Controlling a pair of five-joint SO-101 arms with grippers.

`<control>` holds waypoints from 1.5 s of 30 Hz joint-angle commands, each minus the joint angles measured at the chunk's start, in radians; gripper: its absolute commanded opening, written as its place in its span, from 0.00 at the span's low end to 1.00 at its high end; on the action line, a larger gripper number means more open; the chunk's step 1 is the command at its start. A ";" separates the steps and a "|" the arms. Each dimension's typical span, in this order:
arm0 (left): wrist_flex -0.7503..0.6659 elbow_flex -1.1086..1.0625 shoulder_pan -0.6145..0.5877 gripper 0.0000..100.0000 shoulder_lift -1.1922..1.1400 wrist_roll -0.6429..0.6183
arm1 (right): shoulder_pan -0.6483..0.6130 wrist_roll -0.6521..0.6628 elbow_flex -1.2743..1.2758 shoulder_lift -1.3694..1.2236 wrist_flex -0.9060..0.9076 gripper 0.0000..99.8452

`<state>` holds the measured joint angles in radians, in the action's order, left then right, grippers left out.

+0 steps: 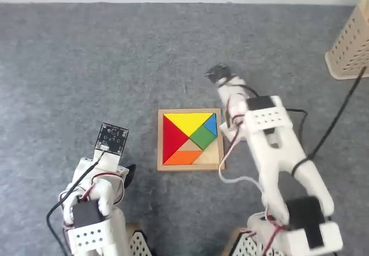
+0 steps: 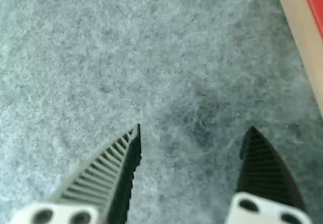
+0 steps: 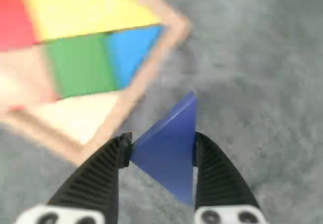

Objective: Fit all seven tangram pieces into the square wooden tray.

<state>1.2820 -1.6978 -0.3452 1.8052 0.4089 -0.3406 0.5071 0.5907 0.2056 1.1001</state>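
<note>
The square wooden tray [image 1: 160, 143] lies mid-table and holds a red triangle [image 1: 172, 138], a yellow triangle [image 1: 189, 122], a green square [image 1: 203, 136], a small blue triangle [image 1: 212, 124] and an orange piece [image 1: 183, 157]. Its lower right corner is bare wood. My right gripper [image 3: 162, 138] is shut on a dark blue triangle [image 3: 169, 156], held over the carpet just outside the tray's corner [image 3: 174, 30]; in the high view it sits at the tray's right edge [image 1: 229, 128]. My left gripper [image 2: 194, 129] hangs open over bare carpet to the lower left of the tray [image 1: 130, 176].
Grey carpet covers the table. A beige perforated block [image 1: 349, 42] stands at the far right back. A black cable [image 1: 334, 123] runs past it toward the right arm. The tray's rim [image 2: 298, 27] edges the left wrist view.
</note>
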 commanded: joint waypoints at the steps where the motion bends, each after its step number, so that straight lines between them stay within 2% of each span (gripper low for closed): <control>1: 0.002 0.013 0.003 0.30 0.017 -0.006 | -0.120 0.153 -0.008 0.082 0.058 0.04; 8: 0.002 0.013 0.003 0.30 0.017 -0.006 | -0.266 0.413 -0.006 0.056 0.058 0.04; 14: 0.002 0.013 0.003 0.30 0.017 -0.006 | -0.271 0.643 -0.006 0.022 0.058 0.04; 21: 0.002 0.013 0.003 0.30 0.017 -0.006 | -0.271 1.002 -0.005 -0.016 0.062 0.04; 24: 0.002 0.013 0.003 0.30 0.017 -0.006 | -0.272 1.099 -0.006 -0.047 0.059 0.04; 28: 0.002 0.013 0.003 0.30 0.017 -0.006 | -0.271 1.148 -0.006 -0.093 0.065 0.04; 35: 0.002 0.013 0.003 0.30 0.017 -0.006 | -0.282 1.143 -0.006 -0.116 0.067 0.04; 37: 0.002 0.013 0.003 0.30 0.017 -0.006 | -0.282 1.109 -0.006 -0.111 0.067 0.06; 41: 0.002 0.013 0.003 0.30 0.017 -0.006 | -0.282 0.990 -0.011 -0.110 0.056 0.16; 45: 0.002 0.013 0.003 0.30 0.017 -0.006 | -0.283 0.982 -0.009 -0.108 0.035 0.18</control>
<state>1.2820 -1.6978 -0.3452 1.8052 0.4089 -0.6137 1.5075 0.5907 0.0798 1.1508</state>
